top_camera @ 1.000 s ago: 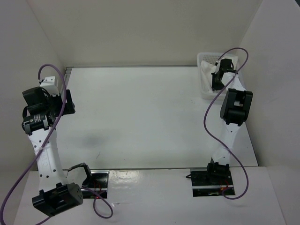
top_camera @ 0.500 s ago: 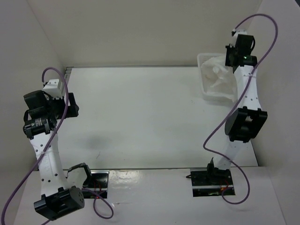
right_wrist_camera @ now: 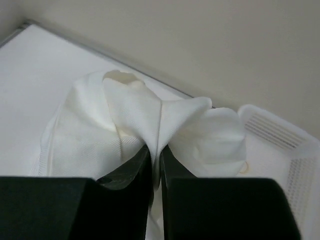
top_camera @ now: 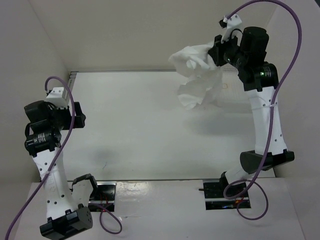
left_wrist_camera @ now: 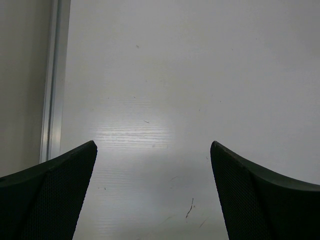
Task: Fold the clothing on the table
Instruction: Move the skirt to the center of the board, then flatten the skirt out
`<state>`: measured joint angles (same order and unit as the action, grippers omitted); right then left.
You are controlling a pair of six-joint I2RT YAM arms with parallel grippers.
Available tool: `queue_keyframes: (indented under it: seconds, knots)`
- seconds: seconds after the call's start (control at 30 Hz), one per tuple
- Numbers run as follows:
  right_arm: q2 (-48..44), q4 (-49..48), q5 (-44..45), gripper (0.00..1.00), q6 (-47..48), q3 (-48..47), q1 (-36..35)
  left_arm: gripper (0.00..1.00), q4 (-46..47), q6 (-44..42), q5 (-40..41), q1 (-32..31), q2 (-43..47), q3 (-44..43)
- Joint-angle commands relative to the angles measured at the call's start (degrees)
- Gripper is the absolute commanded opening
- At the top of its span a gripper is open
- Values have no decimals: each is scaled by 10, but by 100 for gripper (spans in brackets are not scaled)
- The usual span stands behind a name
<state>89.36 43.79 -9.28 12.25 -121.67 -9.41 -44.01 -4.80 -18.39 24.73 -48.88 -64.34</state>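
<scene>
Jaws on the right gripper (right_wrist_camera: 155, 155) are clamped tight on a pinch of the clothing (right_wrist_camera: 125, 115), with the cloth squeezed into a thin ridge between them. On the left gripper (left_wrist_camera: 152, 150) they stand wide apart with nothing between them, over bare table (top_camera: 140, 125) beside the rail (left_wrist_camera: 52, 85) at the left edge.

From above, the clothing hangs in the air from the right gripper over the far right corner of the table, in front of the back wall. It is clear of the surface and bunched into loose lobes. The basket (right_wrist_camera: 280, 140) sits just beside and below it in the right wrist view.

It looks very light, thin and limp. It drapes straight down from the pinch and holds no shape of its own, so it should flop and crease wherever it lands. It seems neither slippery nor fragile, though so small a pinch could let it slide out in a quick swing.

The grip appears to be on a mid-cloth fold, not an edge, which leaves the outline tangled. For folding, the better holds are probably the ribbed hem (right_wrist_camera: 45, 155) and the corners. One gripper on each would let it be spread flat on the table first.
</scene>
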Motion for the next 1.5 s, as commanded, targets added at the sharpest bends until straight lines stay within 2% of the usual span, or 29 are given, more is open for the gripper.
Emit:
queue_keyframes:
  seconds: [0.0,0.03,0.07,0.1,0.13,0.17,0.23,0.37,0.43,0.53,0.7,0.77,0.83,0.87,0.9,0.93,1.0,1.03,1.13,1.27,1.47]
  knots:
    - [-50,9,-218,19,-16,22,2,100,-12,-20,-21,4,14,1]
    - [-50,9,-236,46,-16,34,2,100,-13,-20,-27,4,14,1]
    - [-68,9,-248,67,-7,74,2,100,-19,-26,-27,4,14,1]
    - [-78,1,-266,79,2,101,2,100,-19,-26,-34,4,14,1]
    - [-87,1,-266,99,13,130,2,100,-19,-26,-34,4,14,1]
    - [-95,-8,-261,99,32,185,2,100,-24,-26,-41,4,19,1]
    - [-116,-8,-222,99,55,236,-4,100,-24,-33,-49,4,26,7]
    - [-140,-30,-107,99,77,370,-30,100,-29,-43,-74,9,26,7]
    - [-146,-35,-49,99,77,401,-38,100,-35,-54,-92,9,26,2]
    - [-152,-41,-8,99,77,446,-38,100,-44,-95,-139,3,14,-4]
    - [-173,-46,52,99,70,491,-38,100,-21,-89,-132,-45,-55,-17]
    - [-193,-40,52,99,64,504,-38,99,-5,-58,-119,-76,-116,-22]
    - [-206,-40,52,99,59,512,-31,91,17,-26,-114,-100,-167,-46]
    - [-212,-35,52,99,59,512,-17,88,23,-21,-120,-121,-222,-58]
    - [-220,-34,52,99,59,512,-11,81,23,-21,-125,-129,-249,-71]
    - [-220,-28,59,99,59,512,-10,80,23,-13,-125,-138,-276,-85]
    - [-233,-19,59,99,59,512,4,80,39,14,-132,-163,-346,-124]
    - [-233,-13,65,99,59,512,11,84,50,29,-132,-170,-382,-134]
    - [-239,-7,53,99,52,512,36,86,97,102,-133,-208,-435,-168]
    - [-259,-13,20,99,39,525,82,88,162,192,-81,-260,-489,-201]
    - [-283,-18,-25,99,33,542,141,81,174,293,69,-336,-582,-242]
